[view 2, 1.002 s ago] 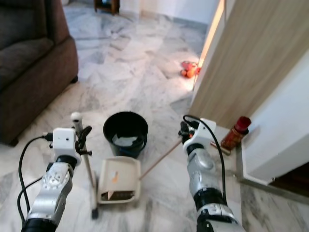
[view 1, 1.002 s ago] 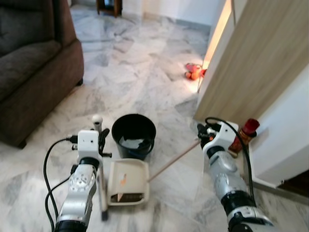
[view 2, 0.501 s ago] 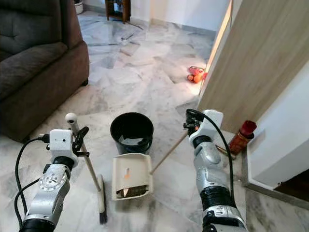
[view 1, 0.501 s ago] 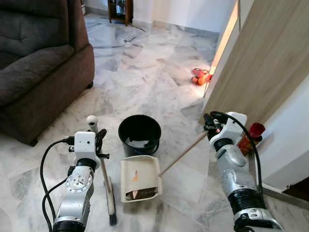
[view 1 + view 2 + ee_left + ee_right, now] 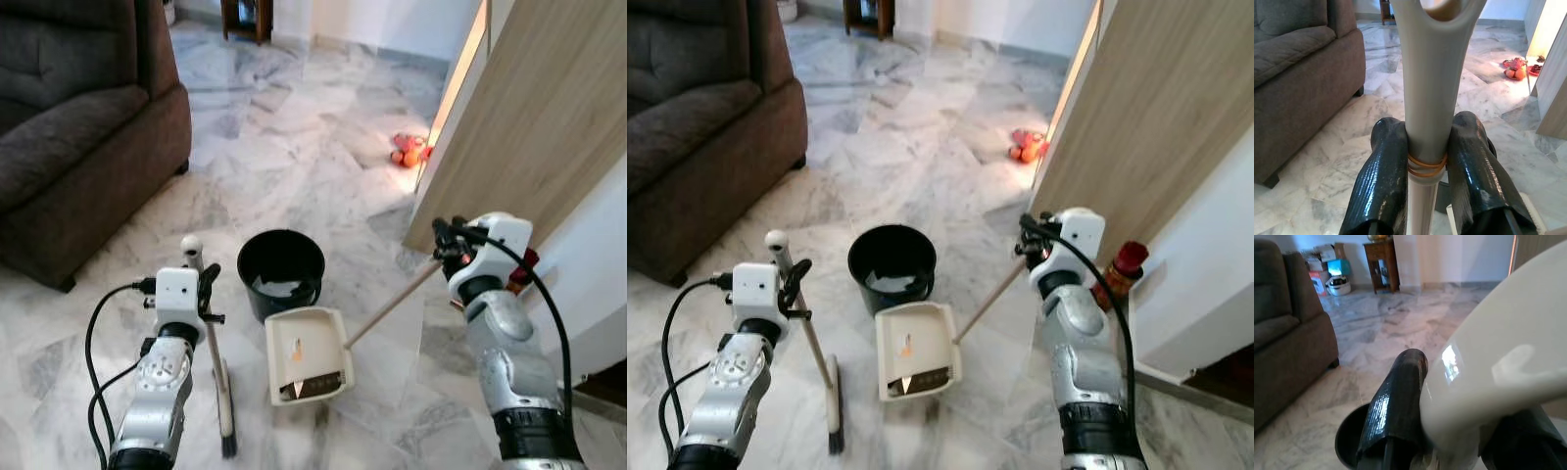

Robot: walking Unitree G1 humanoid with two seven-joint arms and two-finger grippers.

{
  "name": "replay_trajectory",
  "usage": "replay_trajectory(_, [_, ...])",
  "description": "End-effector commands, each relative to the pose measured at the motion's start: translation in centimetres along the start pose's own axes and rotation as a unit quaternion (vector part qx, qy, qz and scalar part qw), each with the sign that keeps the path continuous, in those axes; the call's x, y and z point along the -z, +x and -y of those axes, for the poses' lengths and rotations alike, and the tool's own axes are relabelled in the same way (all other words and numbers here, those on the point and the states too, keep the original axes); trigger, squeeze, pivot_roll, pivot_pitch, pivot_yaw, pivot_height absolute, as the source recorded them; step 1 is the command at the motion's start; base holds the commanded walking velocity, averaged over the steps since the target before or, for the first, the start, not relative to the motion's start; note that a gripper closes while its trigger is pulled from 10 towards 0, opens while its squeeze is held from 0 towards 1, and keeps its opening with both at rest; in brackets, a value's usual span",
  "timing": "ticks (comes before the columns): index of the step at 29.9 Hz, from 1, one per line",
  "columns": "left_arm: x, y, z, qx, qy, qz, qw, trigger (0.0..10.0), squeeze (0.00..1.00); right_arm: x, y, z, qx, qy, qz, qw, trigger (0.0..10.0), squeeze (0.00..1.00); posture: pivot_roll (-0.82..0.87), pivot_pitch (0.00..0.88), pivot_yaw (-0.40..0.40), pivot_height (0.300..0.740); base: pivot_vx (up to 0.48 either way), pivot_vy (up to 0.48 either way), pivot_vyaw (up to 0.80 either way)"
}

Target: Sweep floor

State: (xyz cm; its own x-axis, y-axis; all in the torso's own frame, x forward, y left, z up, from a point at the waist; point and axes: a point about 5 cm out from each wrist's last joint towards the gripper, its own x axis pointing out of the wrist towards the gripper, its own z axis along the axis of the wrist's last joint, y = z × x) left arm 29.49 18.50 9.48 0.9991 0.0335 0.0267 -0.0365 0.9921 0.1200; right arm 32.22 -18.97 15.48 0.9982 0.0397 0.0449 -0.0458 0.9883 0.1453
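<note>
My left gripper (image 5: 204,284) is shut on the pale handle of a broom (image 5: 215,367), whose dark bristle head (image 5: 227,446) rests on the marble floor. In the left wrist view both black fingers (image 5: 1382,181) clamp the broom handle (image 5: 1430,98). My right gripper (image 5: 443,242) is shut on the wooden stick (image 5: 392,305) of a cream dustpan (image 5: 307,352). The pan is held off the floor in front of a black bucket (image 5: 281,271) and holds some dark debris and an orange scrap. In the right wrist view a black finger (image 5: 1396,406) presses against the cream handle grip (image 5: 1488,377).
A dark brown sofa (image 5: 69,147) stands at the left. A wooden door panel (image 5: 549,117) and white wall edge rise at the right, with a red-capped bottle (image 5: 517,269) at their foot. Orange toys (image 5: 407,152) lie by the doorway. Open marble floor lies beyond the bucket.
The dustpan has moved to the right and slightly forward with my right gripper. The camera shifted a little. The broom and left gripper have hardly moved.
</note>
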Motion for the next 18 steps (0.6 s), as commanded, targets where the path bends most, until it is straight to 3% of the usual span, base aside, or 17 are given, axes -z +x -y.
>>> replay_trajectory(1, [-0.3,0.2,0.1,0.009,0.007,0.011,1.000,10.0,0.00,-3.0,-0.2,-0.5,-0.011,0.006,0.047,0.999,10.0,0.00,0.04,0.080,-0.078,0.740,0.000,0.000,0.00])
replay_trajectory(9, [-0.2,0.2,0.2,0.013,0.005,0.009,1.000,10.0,0.00,-7.2,-0.4,-1.3,-0.026,0.017,0.077,0.997,10.0,0.00,0.03,0.079,-0.074,0.740,0.000,0.000,0.00])
replay_trajectory(12, [-0.2,0.2,0.3,0.015,0.004,0.007,1.000,10.0,0.00,-7.8,-0.6,-1.2,-0.029,-0.009,0.065,0.997,10.0,0.00,0.03,0.079,-0.074,0.740,0.000,0.000,0.00])
replay_trajectory(18, [-0.1,0.2,0.4,0.016,0.002,0.007,1.000,10.0,0.00,-9.5,-0.8,-1.1,-0.026,0.013,0.083,0.996,10.0,0.00,0.03,0.079,-0.075,0.740,0.000,0.000,0.00])
